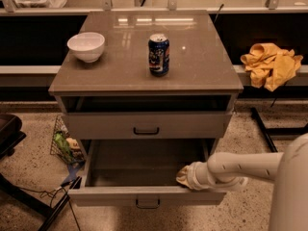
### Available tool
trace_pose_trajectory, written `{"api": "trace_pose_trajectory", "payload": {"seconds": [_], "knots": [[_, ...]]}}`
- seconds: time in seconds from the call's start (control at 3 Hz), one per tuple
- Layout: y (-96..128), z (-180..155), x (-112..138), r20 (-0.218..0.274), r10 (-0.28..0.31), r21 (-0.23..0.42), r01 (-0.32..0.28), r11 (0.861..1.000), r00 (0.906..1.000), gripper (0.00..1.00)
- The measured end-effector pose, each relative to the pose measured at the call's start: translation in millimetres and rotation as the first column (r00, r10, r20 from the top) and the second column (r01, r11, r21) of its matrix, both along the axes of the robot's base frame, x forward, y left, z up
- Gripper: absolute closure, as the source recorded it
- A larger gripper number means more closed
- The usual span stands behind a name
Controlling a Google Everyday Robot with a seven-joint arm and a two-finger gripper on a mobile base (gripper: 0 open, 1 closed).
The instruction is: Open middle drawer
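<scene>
One drawer stands well out of the cabinet: the middle drawer point(144, 195). Its front panel is drawn toward six o'clock and its plain box is open to view, with nothing in it. Its black handle point(147, 203) sits at the centre of the panel and nothing is touching it.

The gripper point(186, 177) is at about four o'clock of the open box, just inside the front panel near the right corner. The pale arm point(245, 166) reaches in from three o'clock. The gripper is shut, but I cannot tell whether it has hold of the panel's top edge or only rests against it. Judging by that position, the robot is working from behind the panel's lip rather than the handle, since a pull there drags the whole box outward along its runners.

The drawer above point(144, 125) has its front back near the cabinet face, with a dark gap over it.

The things on the counter point(120, 78) are well clear of the work. A white bowl point(86, 46) is at ten o'clock and an upright soda can point(159, 55) is near the middle, so neither should be disturbed. A yellow cloth point(270, 64) lies on the ledge at two o'clock.

By my judgement the task is nearly or fully done, since little travel seems left.
</scene>
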State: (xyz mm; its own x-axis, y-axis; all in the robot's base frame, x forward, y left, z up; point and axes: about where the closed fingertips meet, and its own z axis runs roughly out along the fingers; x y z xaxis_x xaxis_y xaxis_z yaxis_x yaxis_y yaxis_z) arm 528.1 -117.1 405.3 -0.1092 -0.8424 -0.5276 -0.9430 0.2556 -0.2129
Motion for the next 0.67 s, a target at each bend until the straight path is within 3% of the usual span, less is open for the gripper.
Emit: {"api": "trace_pose_trajectory", "payload": {"seconds": [0.33, 0.67], "knots": [[-17, 36, -66, -0.074, -0.169, -0.02, 0.168, 0.986, 0.9829, 1.0], [-20, 44, -109, -0.137, -0.196, -0.037, 0.193, 0.981, 0.971, 1.0]]}}
